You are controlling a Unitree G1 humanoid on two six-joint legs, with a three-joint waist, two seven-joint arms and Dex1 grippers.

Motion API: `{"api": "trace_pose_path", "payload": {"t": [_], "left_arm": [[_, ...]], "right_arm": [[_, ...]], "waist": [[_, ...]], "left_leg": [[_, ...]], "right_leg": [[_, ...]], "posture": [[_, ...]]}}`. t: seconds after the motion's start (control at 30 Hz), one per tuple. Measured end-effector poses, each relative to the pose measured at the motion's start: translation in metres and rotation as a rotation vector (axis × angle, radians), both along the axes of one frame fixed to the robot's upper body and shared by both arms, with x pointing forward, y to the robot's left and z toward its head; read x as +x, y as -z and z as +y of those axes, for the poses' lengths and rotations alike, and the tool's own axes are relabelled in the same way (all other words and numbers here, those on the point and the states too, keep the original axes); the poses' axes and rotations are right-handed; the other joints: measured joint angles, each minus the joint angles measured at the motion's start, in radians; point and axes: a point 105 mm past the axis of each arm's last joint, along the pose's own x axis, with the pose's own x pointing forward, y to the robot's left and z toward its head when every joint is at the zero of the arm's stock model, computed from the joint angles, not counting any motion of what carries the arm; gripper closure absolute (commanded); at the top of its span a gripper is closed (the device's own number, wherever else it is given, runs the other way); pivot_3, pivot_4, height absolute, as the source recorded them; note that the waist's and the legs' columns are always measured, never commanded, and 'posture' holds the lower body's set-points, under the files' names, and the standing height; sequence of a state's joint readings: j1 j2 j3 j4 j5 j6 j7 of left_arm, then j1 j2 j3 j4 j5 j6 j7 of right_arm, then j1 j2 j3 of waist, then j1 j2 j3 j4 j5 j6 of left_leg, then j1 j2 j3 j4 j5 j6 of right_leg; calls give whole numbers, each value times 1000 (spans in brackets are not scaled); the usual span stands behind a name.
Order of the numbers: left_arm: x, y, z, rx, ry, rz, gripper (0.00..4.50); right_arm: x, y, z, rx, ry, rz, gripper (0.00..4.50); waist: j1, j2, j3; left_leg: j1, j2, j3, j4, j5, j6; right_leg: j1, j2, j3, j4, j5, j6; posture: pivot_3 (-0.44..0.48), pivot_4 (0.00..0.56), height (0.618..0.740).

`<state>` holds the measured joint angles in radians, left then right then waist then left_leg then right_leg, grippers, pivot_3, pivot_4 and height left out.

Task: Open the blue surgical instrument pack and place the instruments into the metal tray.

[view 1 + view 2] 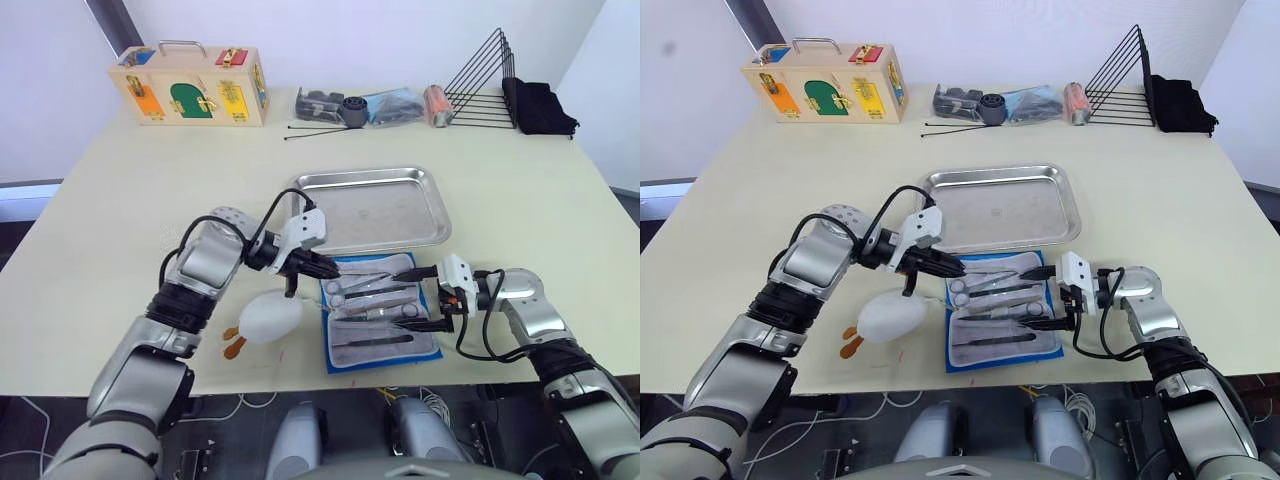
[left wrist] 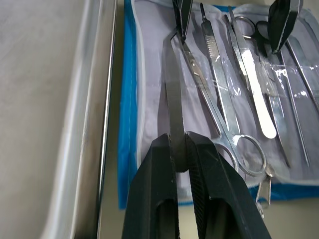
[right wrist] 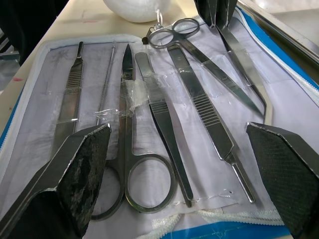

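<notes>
Left hand (image 2: 178, 149) pinches one flat instrument (image 2: 172, 109) over the open pack (image 1: 382, 318); right hand (image 3: 184, 144) is wide open, empty. Thin steel may slip before the tray (image 1: 375, 208).

The blue surgical instrument pack (image 1: 381, 318) is showing a bright blue border around a pale grey lining. The instruments (image 3: 164, 119) are gleaming silver, several with ridged, cross-hatched grips. The metal tray (image 1: 378, 208) is shining steel grey. The surface (image 1: 120, 210) is looking pale cream. The left gripper (image 2: 180, 149) and right gripper (image 3: 184, 164) are showing black, textured fingers (image 3: 84, 164).
</notes>
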<state>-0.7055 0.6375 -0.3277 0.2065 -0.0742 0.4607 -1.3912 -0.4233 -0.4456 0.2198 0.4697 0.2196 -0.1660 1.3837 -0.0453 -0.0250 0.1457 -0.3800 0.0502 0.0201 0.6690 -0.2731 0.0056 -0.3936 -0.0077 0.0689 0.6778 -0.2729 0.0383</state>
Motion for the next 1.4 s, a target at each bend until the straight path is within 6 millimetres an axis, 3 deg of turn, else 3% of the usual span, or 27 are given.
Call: {"api": "trace_pose_path", "payload": {"t": [1.4], "left_arm": [[-22,-17,50,79,-92,0,4461]], "right_arm": [[0,1,8,17,-12,-6,0]], "waist": [[-10,-1,0]], "left_leg": [[1,7,-1,-1,0,0]], "right_leg": [[-1,7,0,1,-2,-4]], "posture": [[0,150,740]]}}
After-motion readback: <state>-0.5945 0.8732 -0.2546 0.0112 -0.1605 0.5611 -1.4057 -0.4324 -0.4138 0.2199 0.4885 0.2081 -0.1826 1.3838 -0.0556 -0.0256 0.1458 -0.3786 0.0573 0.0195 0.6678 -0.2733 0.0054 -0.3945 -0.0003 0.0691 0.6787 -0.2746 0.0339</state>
